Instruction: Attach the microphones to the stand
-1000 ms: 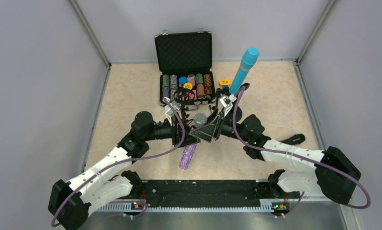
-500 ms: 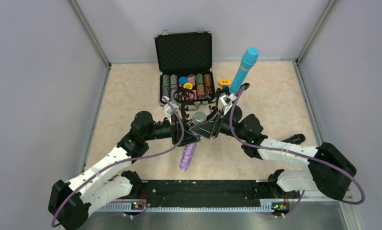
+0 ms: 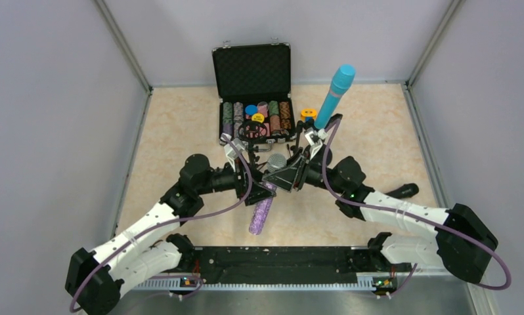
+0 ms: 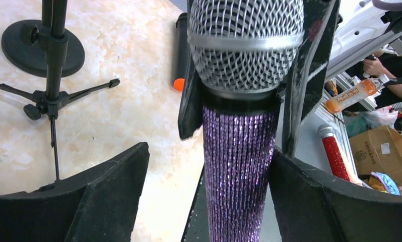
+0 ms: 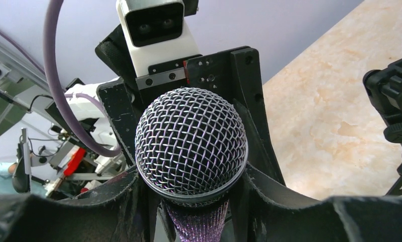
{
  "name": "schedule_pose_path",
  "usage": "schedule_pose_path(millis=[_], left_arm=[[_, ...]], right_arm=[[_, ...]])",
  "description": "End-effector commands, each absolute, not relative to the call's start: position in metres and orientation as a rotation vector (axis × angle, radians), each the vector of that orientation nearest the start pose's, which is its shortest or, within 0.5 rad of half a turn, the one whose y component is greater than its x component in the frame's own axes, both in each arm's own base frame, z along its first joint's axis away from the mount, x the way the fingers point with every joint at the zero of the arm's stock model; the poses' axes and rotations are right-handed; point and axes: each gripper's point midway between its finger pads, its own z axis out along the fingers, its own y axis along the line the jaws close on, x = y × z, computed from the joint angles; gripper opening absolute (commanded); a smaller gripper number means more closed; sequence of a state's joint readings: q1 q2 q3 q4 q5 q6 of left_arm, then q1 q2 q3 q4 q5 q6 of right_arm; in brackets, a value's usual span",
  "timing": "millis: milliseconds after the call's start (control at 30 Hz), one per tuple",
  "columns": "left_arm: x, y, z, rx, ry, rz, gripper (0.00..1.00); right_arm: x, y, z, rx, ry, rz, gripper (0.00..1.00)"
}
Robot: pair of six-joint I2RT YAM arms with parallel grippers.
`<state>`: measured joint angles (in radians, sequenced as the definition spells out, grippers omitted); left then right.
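Presently the glittery purple microphone point(image 3: 261, 209) is held above the middle of the table point(image 3: 180, 138), grey mesh head point(image 5: 191, 141) uppermost, body slanting down toward the near edge. The right gripper point(image 5: 194, 181) is clamped on it just below the head. The left gripper point(image 4: 209, 151) straddles the body lower down, fingers point(image 4: 113, 191) spread, with a visible gap on one side. The cyan microphone point(image 3: 335, 92) stands tilted at the far right, its lower end at the stand point(image 4: 52, 96). The black microphone with orange end point(image 4: 180, 50) lies flat on the table. An open case of poker chips point(image 3: 253, 92) sits at the far side. A bottle point(image 4: 352, 96) beyond the table carries a label too small to read.
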<state>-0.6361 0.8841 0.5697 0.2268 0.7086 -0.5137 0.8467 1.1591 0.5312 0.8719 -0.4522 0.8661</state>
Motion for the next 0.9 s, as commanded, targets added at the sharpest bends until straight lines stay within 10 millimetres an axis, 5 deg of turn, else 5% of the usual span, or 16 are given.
schedule_pose_path(millis=[0, 433, 533, 600, 633, 767, 867], left_arm=[[0.155, -0.275, 0.243, 0.694, 1.694, -1.422, 0.89], [0.131, -0.290, 0.224, 0.767, 1.712, -1.515, 0.83], [0.130, -0.289, 0.219, 0.772, 1.731, -1.506, 0.57], [0.133, -0.288, 0.216, 0.755, 1.746, -1.478, 0.08], [0.137, -0.287, 0.216, 0.730, 1.753, -1.454, 0.00], [0.146, -0.284, 0.225, 0.678, 1.707, -1.414, 0.00], [0.148, -0.283, 0.237, 0.664, 1.662, -1.405, 0.00]], right_arm=[[0.166, 0.335, 0.318, -0.419, 1.408, 1.662, 0.00], [0.169, 0.332, 0.329, -0.386, 1.385, 1.663, 0.00], [0.172, 0.330, 0.328, -0.368, 1.388, 1.649, 0.00], [0.172, 0.330, 0.327, -0.369, 1.392, 1.639, 0.02], [0.173, 0.330, 0.324, -0.370, 1.400, 1.636, 0.11], [0.173, 0.330, 0.318, -0.369, 1.417, 1.631, 0.71], [0.173, 0.329, 0.313, -0.366, 1.442, 1.624, 0.91]])
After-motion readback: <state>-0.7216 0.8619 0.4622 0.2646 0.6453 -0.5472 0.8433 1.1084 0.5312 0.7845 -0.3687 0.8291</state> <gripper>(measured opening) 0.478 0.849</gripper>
